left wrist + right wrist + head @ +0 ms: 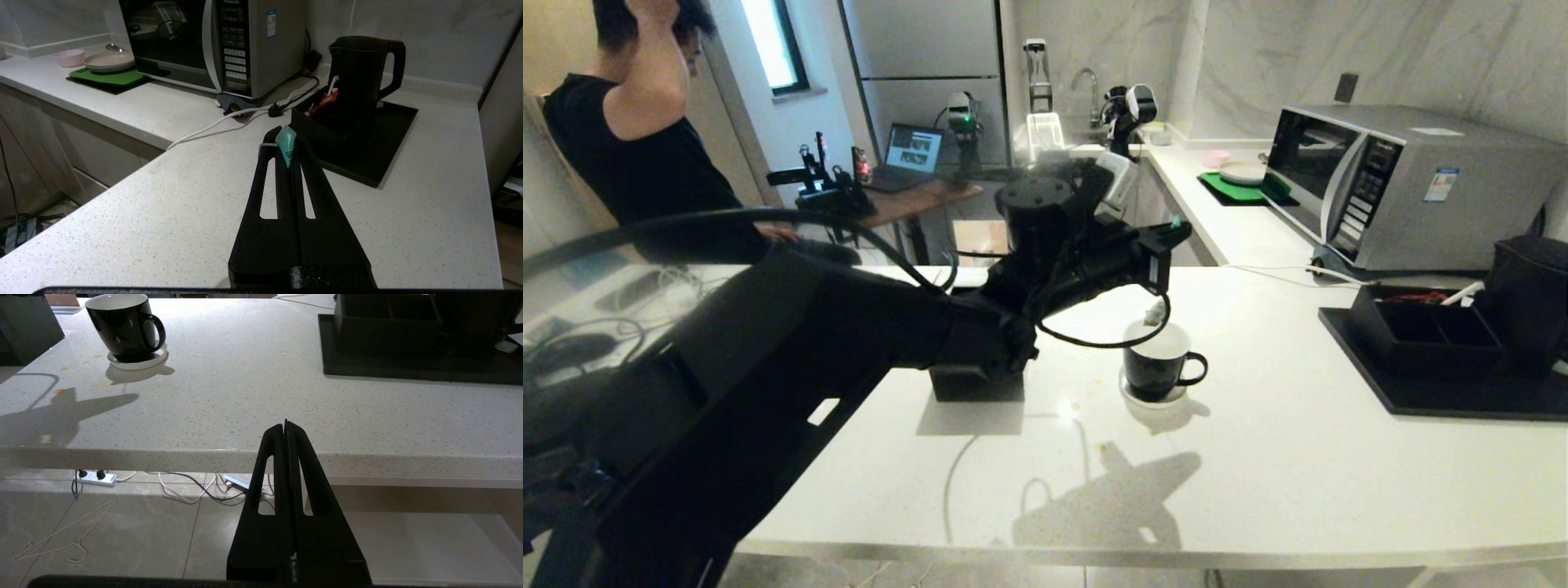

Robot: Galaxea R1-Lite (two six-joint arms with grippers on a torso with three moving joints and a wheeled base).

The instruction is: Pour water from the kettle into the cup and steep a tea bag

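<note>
White speckled stone makes up the counter, and on it the black cup stands on a pale coaster, roughly mid-counter. In the head view the left gripper reaches out above the cup, and the small pale tea bag hangs just under it, over the cup's rim. The left wrist view does not show the cup or bag; it shows the fingers pressed together on a teal tag with a thin white string at the tips. That view also shows the whole black kettle on a black tray at the far right, beside the microwave. The right gripper, out of the head view, sits with its fingers closed on nothing, higher than the counter's near edge, well apart from the cup.
</note>
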